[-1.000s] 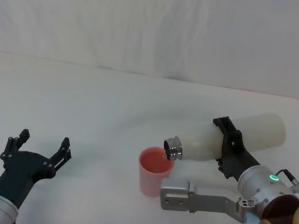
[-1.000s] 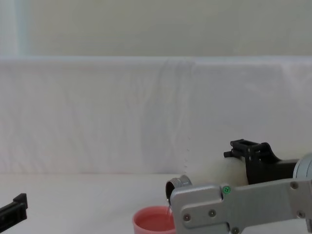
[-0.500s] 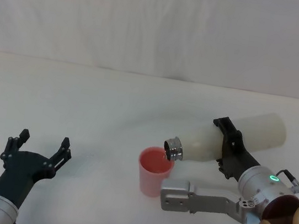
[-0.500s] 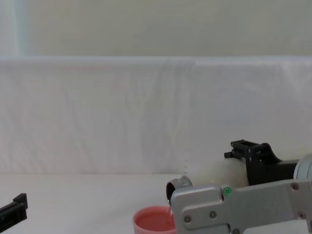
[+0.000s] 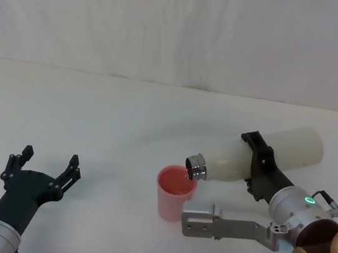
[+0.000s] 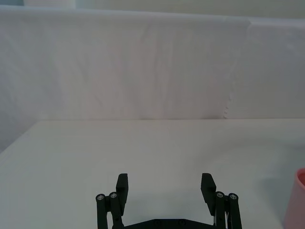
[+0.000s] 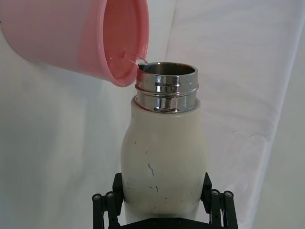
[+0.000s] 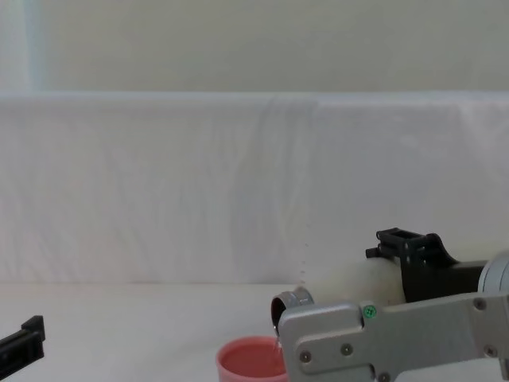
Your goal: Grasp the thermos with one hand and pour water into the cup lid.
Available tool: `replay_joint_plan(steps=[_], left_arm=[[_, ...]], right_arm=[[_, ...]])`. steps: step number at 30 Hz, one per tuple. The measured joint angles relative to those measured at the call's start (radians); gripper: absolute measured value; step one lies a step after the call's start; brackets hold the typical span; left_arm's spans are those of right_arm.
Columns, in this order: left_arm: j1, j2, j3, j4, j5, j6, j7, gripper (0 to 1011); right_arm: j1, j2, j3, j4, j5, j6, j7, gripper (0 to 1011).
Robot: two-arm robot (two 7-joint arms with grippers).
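Note:
My right gripper (image 5: 257, 163) is shut on the cream-white thermos (image 5: 259, 155), which lies tipped almost level with its steel neck (image 5: 194, 166) over the rim of the pink cup lid (image 5: 175, 193). In the right wrist view the thermos (image 7: 164, 164) sits between my black fingers (image 7: 116, 188), and a thin stream of water runs from its mouth into the cup lid (image 7: 81, 40). From the chest the neck (image 8: 290, 305) hangs just above the cup lid (image 8: 250, 360). My left gripper (image 5: 42, 168) rests open at the front left, nothing between its fingers (image 6: 122, 186).
The white table (image 5: 126, 114) stretches back to a white cloth backdrop (image 5: 183, 28). My right arm's grey housing (image 5: 224, 225) lies low just to the right of the cup lid. Open tabletop lies between the two grippers.

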Motion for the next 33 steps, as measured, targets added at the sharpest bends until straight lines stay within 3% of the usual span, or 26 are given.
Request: replay_joint_plan(steps=[17,24,33], left_arm=[[0.000,0.000,0.000,0.000,0.000,0.000,0.000,1001],[0.000,0.000,0.000,0.000,0.000,0.000,0.000,1001],[0.000,0.000,0.000,0.000,0.000,0.000,0.000,1001]], right_arm=[[-0.011,-0.018,0.012,0.010,0.027,0.002,-0.023,957],[-0.038,-0.035,0.049,0.008,0.083,0.006,-0.060,957],[-0.098,-0.073,0.139,-0.021,0.222,0.001,-0.132,957]])
